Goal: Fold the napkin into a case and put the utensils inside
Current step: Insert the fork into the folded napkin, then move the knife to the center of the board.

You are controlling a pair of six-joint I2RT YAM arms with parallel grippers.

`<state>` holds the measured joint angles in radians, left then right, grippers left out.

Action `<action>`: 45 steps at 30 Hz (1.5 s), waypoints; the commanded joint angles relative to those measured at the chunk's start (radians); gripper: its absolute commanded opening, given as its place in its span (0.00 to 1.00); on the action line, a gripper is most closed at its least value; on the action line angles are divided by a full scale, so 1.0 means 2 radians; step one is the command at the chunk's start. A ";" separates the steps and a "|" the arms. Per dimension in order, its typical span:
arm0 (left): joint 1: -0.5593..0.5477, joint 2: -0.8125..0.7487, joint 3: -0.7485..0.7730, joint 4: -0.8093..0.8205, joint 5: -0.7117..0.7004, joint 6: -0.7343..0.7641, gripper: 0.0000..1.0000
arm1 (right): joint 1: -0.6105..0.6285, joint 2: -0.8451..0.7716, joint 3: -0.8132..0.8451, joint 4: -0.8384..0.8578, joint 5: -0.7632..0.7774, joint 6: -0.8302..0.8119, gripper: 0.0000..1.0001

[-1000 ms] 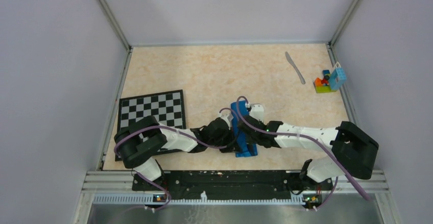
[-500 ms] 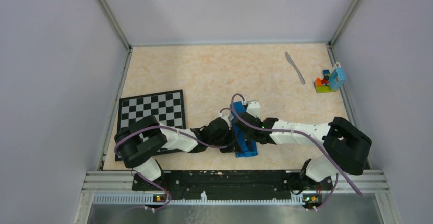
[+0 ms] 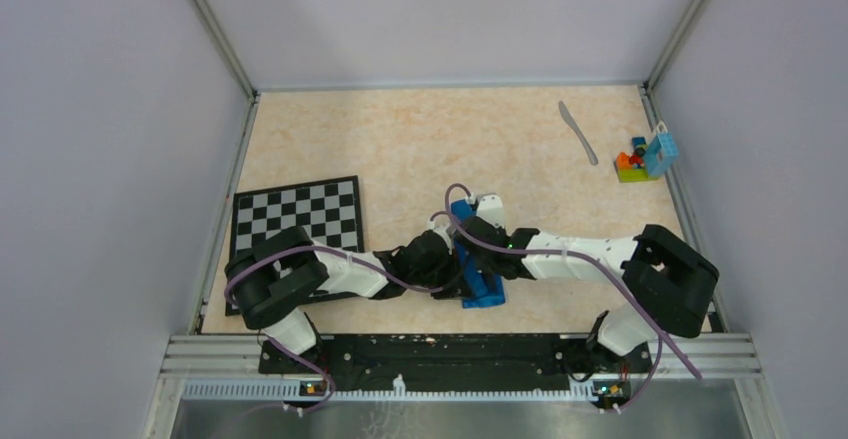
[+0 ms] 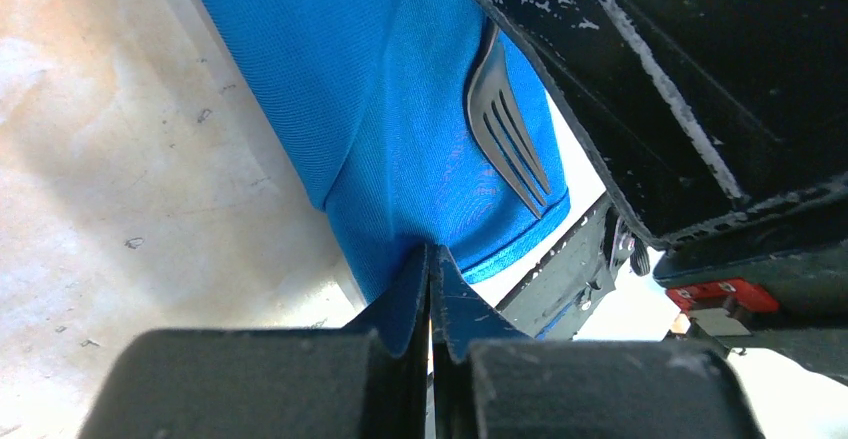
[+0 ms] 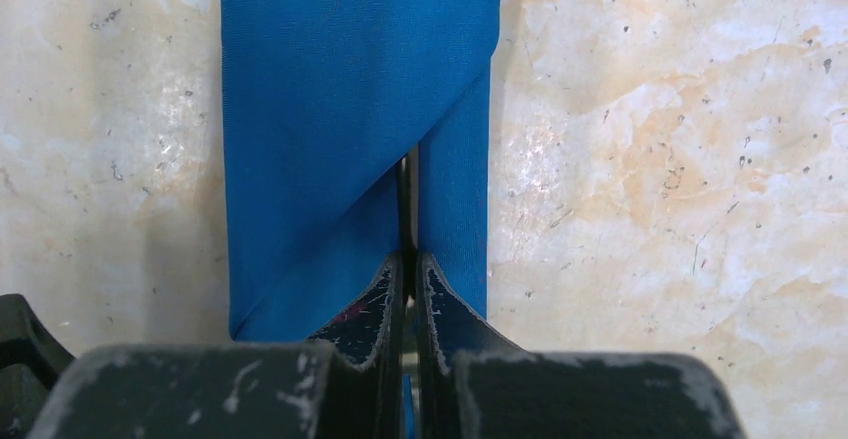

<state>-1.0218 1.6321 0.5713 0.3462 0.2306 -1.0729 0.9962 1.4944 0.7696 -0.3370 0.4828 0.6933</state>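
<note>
chessboard [image 3: 297, 217], one, lies left on the beige marbled table [image 3: 420, 139]. one blue case [image 3: 484, 289] sits mid-table near the front, long axis near to far. the left gripper [image 4: 431, 254] is closed tight at its edge, grip on the cloth unclear. one grey fork [image 4: 505, 124] rests on it. the right gripper [image 5: 408, 259] is closed too. one knife [image 3: 578, 132] and one pile of blocks [image 3: 643, 157] lie far right. lilac walls [image 3: 450, 19] surround.

Case [image 5: 340, 109] bright blue, fork [image 4: 505, 119] dark grey, knife [image 3: 578, 132] silver-grey — chessboard [image 3: 297, 214] black-and-white checks, desk [image 3: 420, 139] mottled beige and cream.
</note>
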 commanded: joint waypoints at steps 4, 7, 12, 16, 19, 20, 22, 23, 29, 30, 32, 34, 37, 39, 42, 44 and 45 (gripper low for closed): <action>-0.004 0.018 0.001 -0.030 -0.010 0.017 0.00 | -0.004 0.011 0.025 0.018 0.015 -0.020 0.07; -0.003 0.020 0.003 -0.030 -0.009 0.018 0.00 | -0.004 0.011 0.028 0.018 0.015 -0.026 0.14; -0.004 0.023 0.005 -0.027 -0.007 0.017 0.00 | -0.007 0.010 0.036 0.018 0.015 -0.031 0.19; -0.004 0.022 0.004 -0.026 -0.008 0.017 0.00 | -0.007 0.008 0.042 0.010 0.014 -0.030 0.25; -0.004 0.017 0.003 -0.026 -0.008 0.018 0.00 | -0.008 -0.008 0.053 -0.025 0.007 -0.023 0.36; -0.004 0.015 0.003 -0.027 -0.007 0.019 0.00 | -0.007 -0.017 0.060 -0.044 0.006 -0.020 0.39; -0.004 0.008 0.003 -0.027 -0.007 0.021 0.00 | -0.008 -0.038 0.075 -0.087 0.006 -0.014 0.44; -0.003 0.005 0.003 -0.027 -0.006 0.022 0.00 | -0.010 -0.050 0.081 -0.108 0.007 -0.014 0.49; -0.003 -0.008 0.003 -0.017 0.012 0.025 0.02 | -0.111 -0.135 0.097 -0.173 -0.057 -0.107 0.63; -0.003 -0.011 0.000 -0.010 0.018 0.027 0.07 | -0.140 -0.148 0.101 -0.161 -0.077 -0.141 0.65; -0.003 -0.019 -0.005 -0.002 0.025 0.030 0.22 | -0.202 -0.164 0.104 -0.116 -0.103 -0.211 0.70; -0.002 -0.030 -0.003 -0.003 0.032 0.040 0.36 | -0.271 -0.158 0.104 -0.042 -0.132 -0.277 0.73; -0.001 -0.047 0.015 -0.026 0.039 0.056 0.49 | -0.380 -0.094 0.126 0.029 -0.204 -0.305 0.74; 0.000 -0.060 0.027 -0.044 0.047 0.066 0.52 | -0.428 -0.030 0.160 0.055 -0.255 -0.320 0.72; 0.006 -0.084 0.041 -0.072 0.066 0.083 0.56 | -0.464 0.080 0.246 0.033 -0.268 -0.366 0.69; 0.009 -0.104 0.050 -0.089 0.077 0.101 0.61 | -0.479 0.147 0.312 -0.003 -0.270 -0.400 0.67; 0.011 -0.114 0.056 -0.100 0.082 0.111 0.64 | -0.486 0.178 0.347 -0.025 -0.274 -0.416 0.65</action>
<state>-1.0134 1.4986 0.6189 0.2146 0.3363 -0.9409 0.0673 1.6951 1.2732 -0.3283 0.0273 0.0311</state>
